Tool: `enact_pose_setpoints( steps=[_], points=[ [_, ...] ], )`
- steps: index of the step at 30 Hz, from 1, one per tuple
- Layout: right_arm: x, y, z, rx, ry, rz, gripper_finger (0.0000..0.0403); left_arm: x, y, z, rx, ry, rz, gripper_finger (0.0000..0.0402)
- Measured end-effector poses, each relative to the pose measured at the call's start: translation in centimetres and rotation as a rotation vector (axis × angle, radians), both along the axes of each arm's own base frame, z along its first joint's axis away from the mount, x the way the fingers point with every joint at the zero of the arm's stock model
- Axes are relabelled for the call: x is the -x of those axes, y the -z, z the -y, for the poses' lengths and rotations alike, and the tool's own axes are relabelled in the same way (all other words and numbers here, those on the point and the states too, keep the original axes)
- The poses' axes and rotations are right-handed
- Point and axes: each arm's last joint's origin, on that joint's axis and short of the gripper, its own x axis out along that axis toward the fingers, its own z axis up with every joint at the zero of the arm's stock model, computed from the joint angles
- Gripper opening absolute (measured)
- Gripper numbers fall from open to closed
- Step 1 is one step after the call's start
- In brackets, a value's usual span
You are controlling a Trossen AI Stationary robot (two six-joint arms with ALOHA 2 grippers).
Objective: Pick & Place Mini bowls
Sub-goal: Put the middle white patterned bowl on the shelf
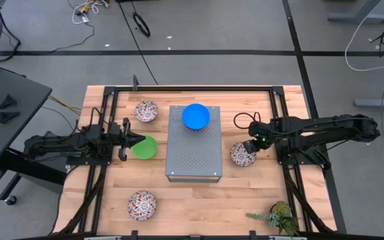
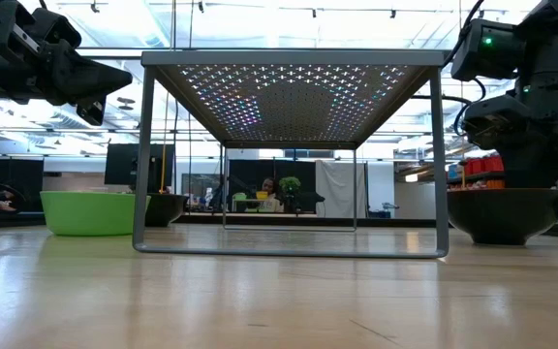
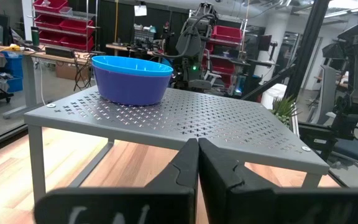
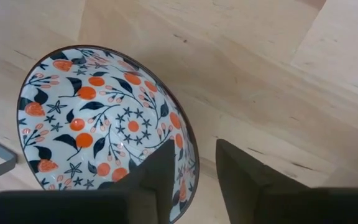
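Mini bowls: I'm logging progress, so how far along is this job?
Done: the bright blue round bowl sits atop the grey perforated metal stand. In hand: the right gripper straddles the rim of a white floral bowl, jaws apart. Left: the green bowl by the shut left gripper, plus two floral bowls.

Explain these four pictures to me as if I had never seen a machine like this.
Two dark robot arms work at a wooden table; each ends in a two-fingered claw. One picture looks straight down, one looks level across the tabletop, and two come from cameras on the arms' wrists. In the middle stands a grey perforated metal stand with a bright blue bowl on top. Around it on the table lie a green bowl and three floral bowls. The left claw, shut and empty, hovers at the green bowl. The right claw straddles the rim of the floral bowl on the right, one finger inside, one outside, not visibly gripping yet.
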Motion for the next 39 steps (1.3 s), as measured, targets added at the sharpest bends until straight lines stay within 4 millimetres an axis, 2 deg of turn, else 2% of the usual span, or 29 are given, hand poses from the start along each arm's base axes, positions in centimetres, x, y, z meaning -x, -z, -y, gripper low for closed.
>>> enact_pose_setpoints(
  steps=[25, 39],
  points=[
    [-0.06, -0.03, -0.06, -0.016, -0.011, 0.009, 0.0015, 0.00, 0.00, 0.00, 0.000, 0.000, 0.000, 0.0014],
    [-0.05, -0.03, -0.05, -0.014, -0.014, 0.009, 0.0002, 0.00, 0.00, 0.00, 0.000, 0.000, 0.000, 0.0014]
  ],
)
